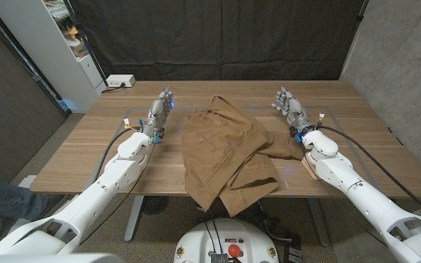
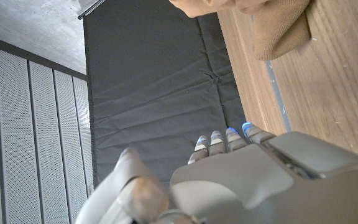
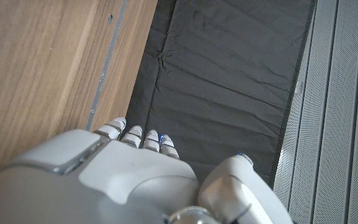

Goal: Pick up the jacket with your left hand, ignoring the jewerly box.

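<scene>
Where jacket overhangs table edge (hem hidden), hands apart.

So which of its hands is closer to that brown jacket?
The right hand, by a little. It stands just beside the jacket, by its sleeve. The left hand stands a bit farther off, on the opposite side.

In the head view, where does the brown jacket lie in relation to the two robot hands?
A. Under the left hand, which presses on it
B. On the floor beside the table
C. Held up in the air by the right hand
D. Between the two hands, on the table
D: the jacket lies crumpled on the table between the left hand and the right hand, and neither hand holds it.
</scene>
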